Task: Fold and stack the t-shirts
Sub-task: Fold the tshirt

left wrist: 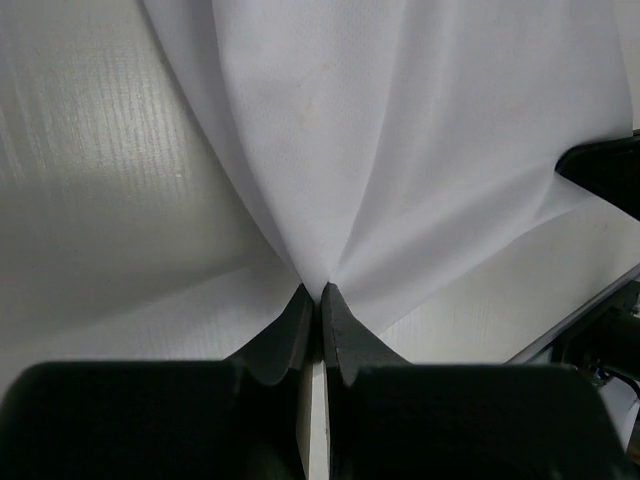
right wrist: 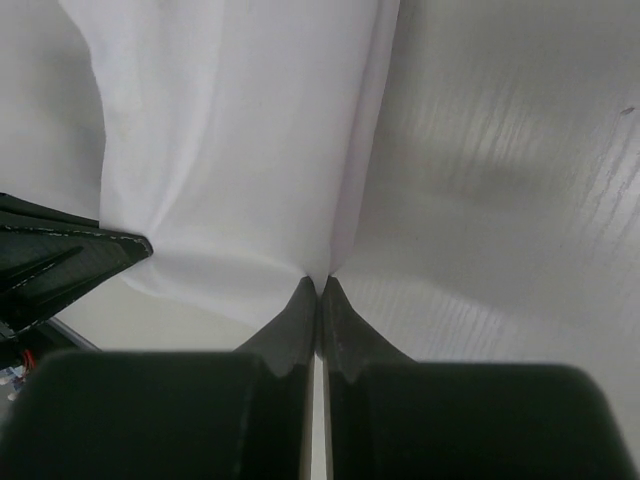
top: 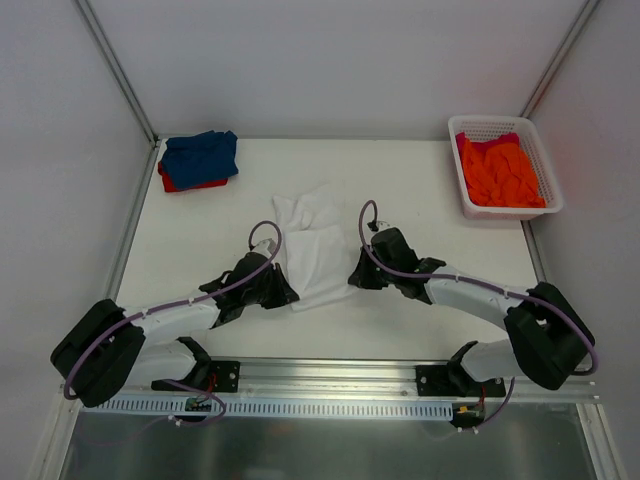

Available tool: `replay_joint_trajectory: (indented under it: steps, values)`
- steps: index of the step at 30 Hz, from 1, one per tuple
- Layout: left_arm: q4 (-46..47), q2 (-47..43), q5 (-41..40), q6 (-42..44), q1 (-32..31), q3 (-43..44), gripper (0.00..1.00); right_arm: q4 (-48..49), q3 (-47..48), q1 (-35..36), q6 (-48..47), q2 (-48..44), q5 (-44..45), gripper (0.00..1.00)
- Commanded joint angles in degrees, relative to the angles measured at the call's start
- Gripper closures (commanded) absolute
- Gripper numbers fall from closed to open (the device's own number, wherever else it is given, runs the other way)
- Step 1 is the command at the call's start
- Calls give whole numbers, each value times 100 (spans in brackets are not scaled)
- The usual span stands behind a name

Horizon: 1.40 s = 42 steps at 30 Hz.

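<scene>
Pinching the near edge of the white t-shirt [top: 312, 250] from both sides, your left gripper [top: 285, 292] and right gripper [top: 355, 278] meet over the middle of the table [top: 420, 190] in the top view, the rumpled, partly doubled cloth spreading away beyond the fingertips. Well beyond and to the left of your left fingers, a blue t-shirt [top: 203, 155] lies folded on a red t-shirt [top: 180, 185] at the far corner; well beyond and to the right of your right fingers, an orange t-shirt [top: 503, 175] fills the white lattice basket [top: 505, 122]. From the left wrist, you see the left gripper [left wrist: 321, 292] with its fingers pressed together on a gathered point of the white t-shirt [left wrist: 400, 120], creases fanning out ahead of the tips, bare table [left wrist: 100, 200] to their left and the dark tip of the right gripper [left wrist: 610, 170] at the right edge. From the right wrist, the right gripper [right wrist: 319, 280] likewise clamps the white t-shirt [right wrist: 240, 130] at its edge, cloth running ahead and to the left of the tips, table [right wrist: 500, 180] to their right, the left gripper [right wrist: 60, 260] just beside the cloth at left.
</scene>
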Motion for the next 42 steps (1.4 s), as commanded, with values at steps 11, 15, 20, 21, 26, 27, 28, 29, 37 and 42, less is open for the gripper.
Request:
replay_joint_trajectory:
  steps: [11, 15, 20, 21, 26, 27, 28, 29, 37, 42]
  values:
    - [-1253, -1111, 61, 402, -49, 1011, 100, -864, 377, 291, -50, -1110, 684, 100]
    - [-1648, -1296, -45, 516, -49, 1405, 100, -1030, 649, 362, -155, -1198, 807, 100]
    - [-1842, -1375, -194, 727, -49, 1827, 100, -1285, 1167, 406, -427, -1199, 974, 99]
    - [-1868, -1358, -255, 753, -49, 1881, 100, -1312, 1316, 406, -463, -1172, 1035, 100]
    - [-1939, -1165, -422, 981, -40, 2215, 100, -1435, 1747, 406, -735, -944, 1159, 100]
    - [-1948, -1138, -423, 1008, -40, 2268, 100, -1452, 1817, 406, -770, -917, 1185, 100]
    - [-1948, -1103, -423, 1043, -40, 2294, 100, -1461, 1940, 406, -805, -882, 1212, 100]
    - [-1956, -1086, -527, 1087, -31, 2355, 100, -1479, 2002, 406, -841, -821, 1238, 100]
    - [-1992, -997, -730, 1132, 319, 2435, 100, -1532, 2600, 291, -1096, -311, 1387, 100]
    - [-1983, -910, -757, 1202, 575, 2435, 100, -1488, 2943, 195, -1149, 75, 1396, 100]
